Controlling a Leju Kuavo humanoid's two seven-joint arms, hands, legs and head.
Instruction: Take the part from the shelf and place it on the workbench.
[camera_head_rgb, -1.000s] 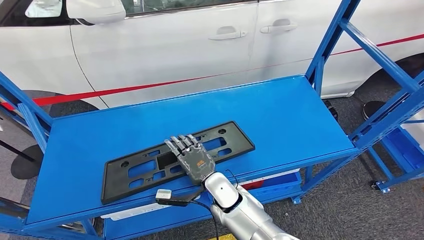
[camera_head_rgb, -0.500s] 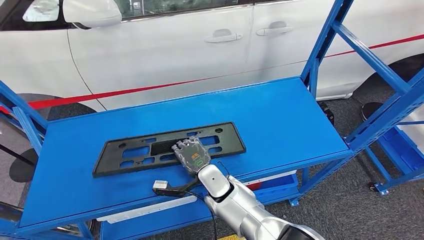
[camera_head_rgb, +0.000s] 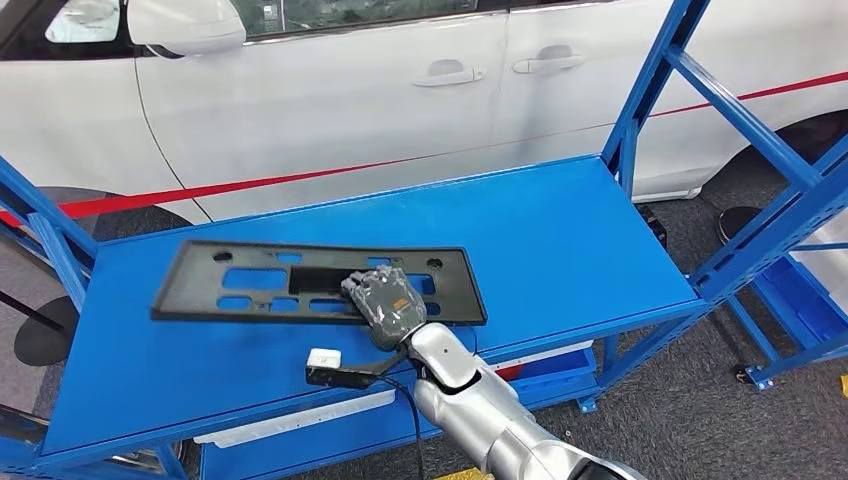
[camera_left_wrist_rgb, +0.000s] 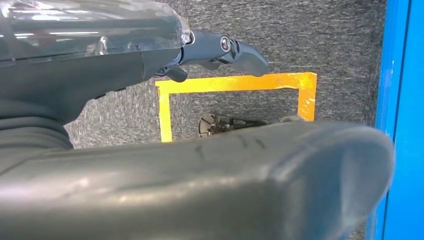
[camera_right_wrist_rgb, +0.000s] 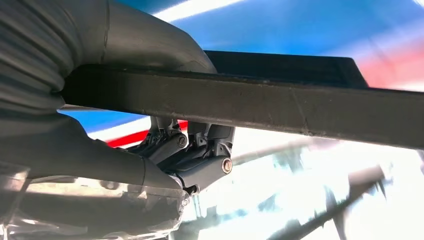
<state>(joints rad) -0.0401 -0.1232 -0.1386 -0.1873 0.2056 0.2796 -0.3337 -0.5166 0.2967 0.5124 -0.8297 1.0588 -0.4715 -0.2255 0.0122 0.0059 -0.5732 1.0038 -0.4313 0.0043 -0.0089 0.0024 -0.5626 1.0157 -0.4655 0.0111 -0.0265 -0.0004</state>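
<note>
The right hand (camera_head_rgb: 385, 303) grips the black part (camera_head_rgb: 250, 283), fingers closed on its near edge above the shelf (camera_head_rgb: 560, 230); carrying it to the bench remains.

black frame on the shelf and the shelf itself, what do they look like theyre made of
The black frame looks like moulded plastic, matte: dull surface, cut-out slots and holes, a thin edge in the right hand. The shelf looks like painted sheet metal: even glossy blue coat, soft reflections, folded edges, steel posts.
</note>
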